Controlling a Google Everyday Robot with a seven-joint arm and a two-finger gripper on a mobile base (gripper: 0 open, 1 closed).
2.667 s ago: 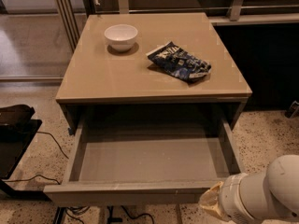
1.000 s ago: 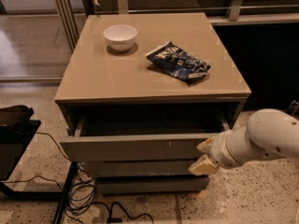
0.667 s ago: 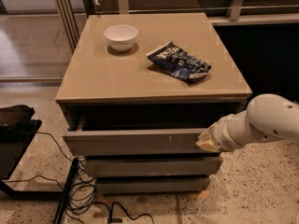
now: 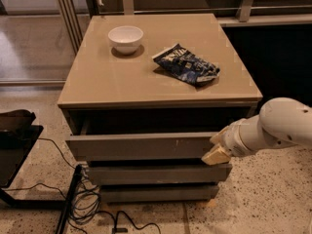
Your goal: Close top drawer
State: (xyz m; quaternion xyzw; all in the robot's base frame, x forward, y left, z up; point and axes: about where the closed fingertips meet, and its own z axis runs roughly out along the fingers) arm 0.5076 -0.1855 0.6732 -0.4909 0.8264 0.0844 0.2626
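The top drawer (image 4: pixel 139 146) is a wide grey-taupe drawer with a flat handleless front and small pale scuffs. It stands out only a little from the cabinet (image 4: pixel 161 104), with a dark gap above its front. My gripper (image 4: pixel 216 149) sits on a white arm that comes in from the right. It rests against the right end of the drawer front. Two matching drawer fronts (image 4: pixel 158 174) sit below it, pushed in.
A white bowl (image 4: pixel 126 38) and a dark blue snack bag (image 4: pixel 186 64) lie on the cabinet top. Black cables (image 4: pixel 83 199) trail on the speckled floor at the left. A dark object (image 4: pixel 14 130) stands at the far left. A glass partition is behind.
The top drawer has gone from wide open to almost pushed in. My gripper has moved towards the cabinet along with the drawer front.
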